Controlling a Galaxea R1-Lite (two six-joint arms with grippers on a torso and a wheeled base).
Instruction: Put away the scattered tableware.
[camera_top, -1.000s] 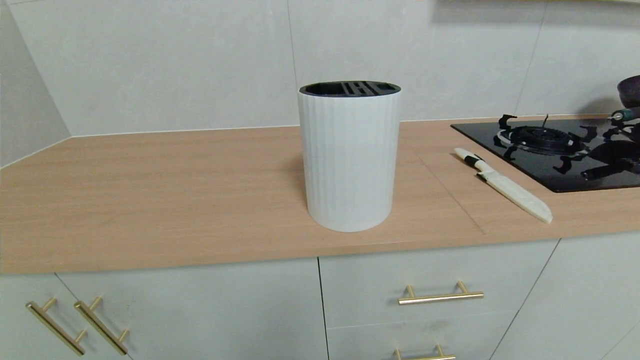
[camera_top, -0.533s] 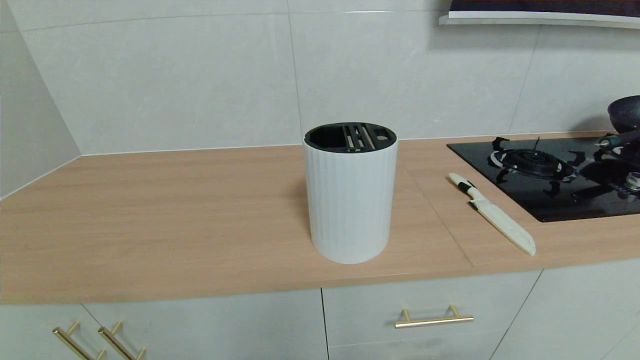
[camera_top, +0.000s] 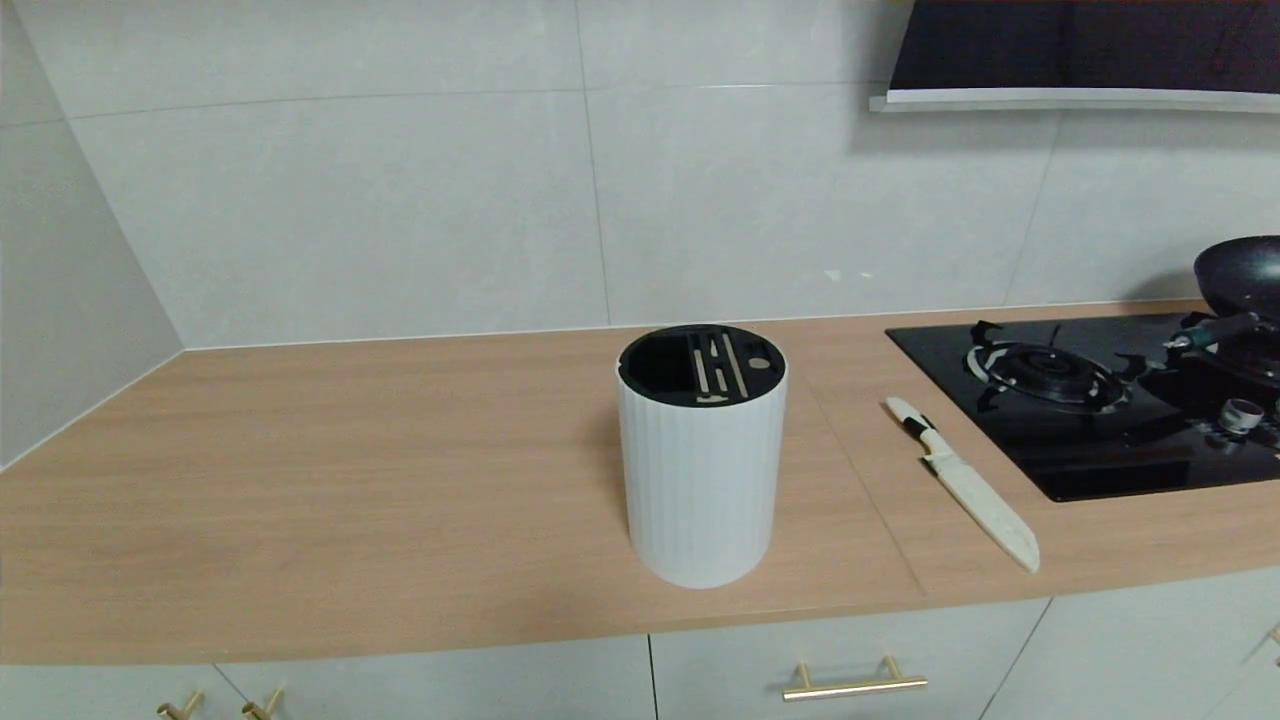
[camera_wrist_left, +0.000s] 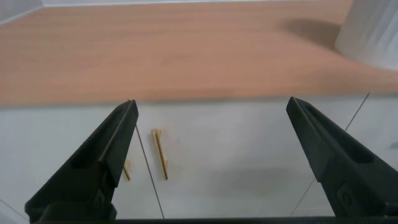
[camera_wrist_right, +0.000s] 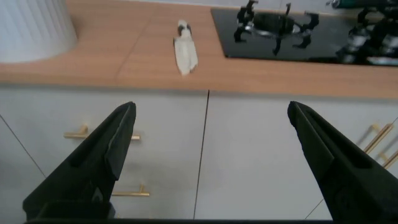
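Observation:
A white ribbed knife holder (camera_top: 702, 460) with a black slotted top stands on the wooden counter (camera_top: 350, 470), near its front edge. A white knife (camera_top: 962, 484) with a black band on its handle lies flat to the holder's right, beside the hob. My left gripper (camera_wrist_left: 211, 124) is open, low in front of the cabinet doors, with the holder's base (camera_wrist_left: 372, 37) off to one side. My right gripper (camera_wrist_right: 211, 124) is open too, below the counter edge, facing the knife (camera_wrist_right: 185, 51) and the holder (camera_wrist_right: 34, 28).
A black gas hob (camera_top: 1100, 395) sits at the counter's right end with a dark pan (camera_top: 1240, 275) on it. White cabinet fronts with gold handles (camera_top: 855, 685) run under the counter. A range hood (camera_top: 1080, 55) hangs above the hob. Tiled wall behind.
The head camera has risen and tilted, so the whole scene sits lower in view and the holder's slotted top now shows more. Holder and knife have not moved on the counter.

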